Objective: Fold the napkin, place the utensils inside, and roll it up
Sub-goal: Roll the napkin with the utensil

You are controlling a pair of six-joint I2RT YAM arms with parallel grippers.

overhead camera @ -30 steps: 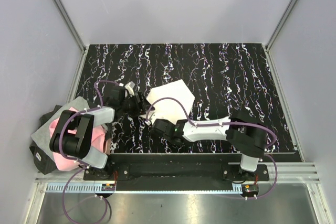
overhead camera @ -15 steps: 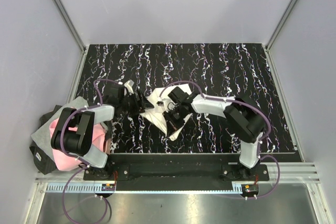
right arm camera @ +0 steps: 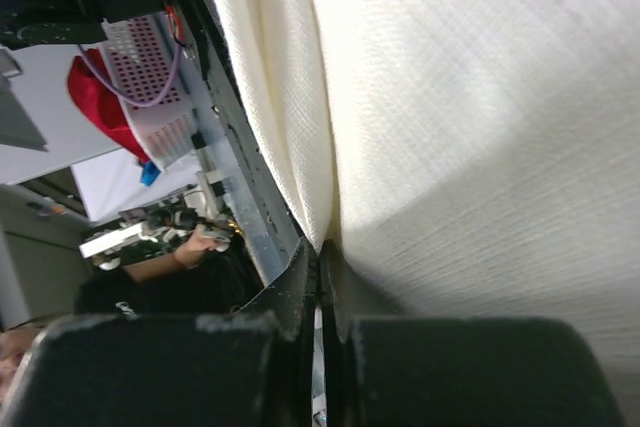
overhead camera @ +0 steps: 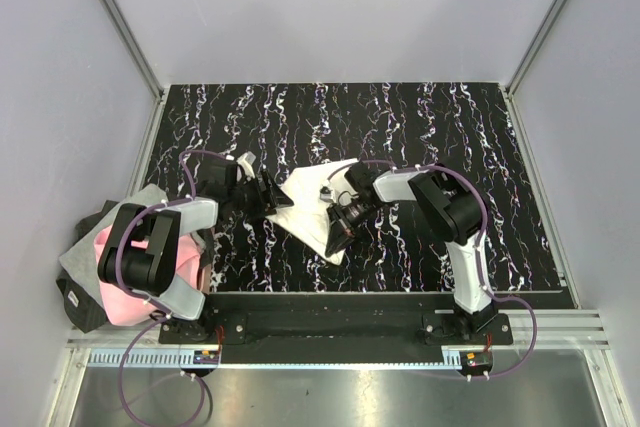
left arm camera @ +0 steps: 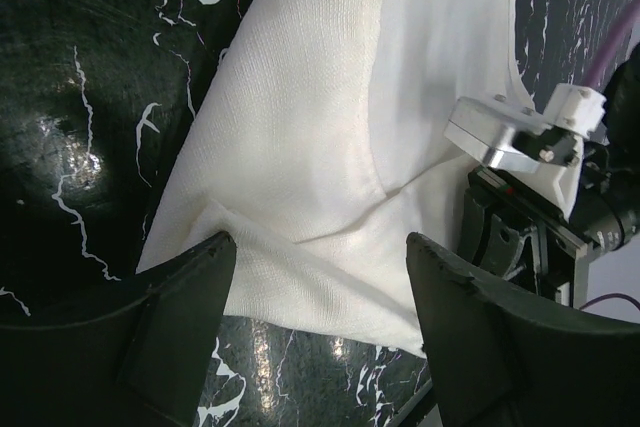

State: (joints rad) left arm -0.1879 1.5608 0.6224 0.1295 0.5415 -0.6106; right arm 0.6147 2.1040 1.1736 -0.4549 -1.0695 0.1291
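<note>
The right gripper has its jaws pressed together, pinching a fold of the napkin. The cream cloth runs down into the seam between the two fingers. From above, this right gripper sits at the near right edge of the napkin, which lies folded in a rough triangle at the middle of the black marbled table.

The left gripper is spread wide and holds nothing. The napkin's left corner lies below and between its fingers, but I cannot tell whether they touch the cloth. A pink and grey cloth lies off the table's near left edge.
</note>
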